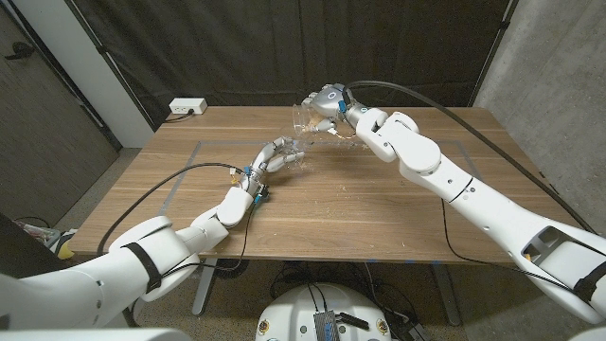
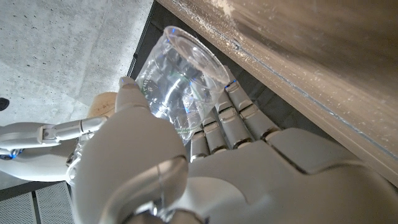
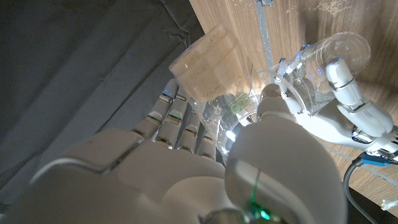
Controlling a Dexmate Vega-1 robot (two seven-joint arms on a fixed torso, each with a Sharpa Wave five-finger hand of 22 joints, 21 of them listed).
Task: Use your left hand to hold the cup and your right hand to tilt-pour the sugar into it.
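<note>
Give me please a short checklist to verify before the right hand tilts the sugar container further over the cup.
1. Left hand holds the clear cup: ok, fingers and thumb wrap it in the left wrist view.
2. Right hand holds the sugar container: ok.
3. Sugar inside the container: ok, pale grains fill its far end.
4. Container above and beside the cup: ok, seen in the head view.
5. Container mouth lined up over the cup opening: cannot tell, both are transparent and overlap.
6. Sugar already in the cup: cannot tell.
</note>
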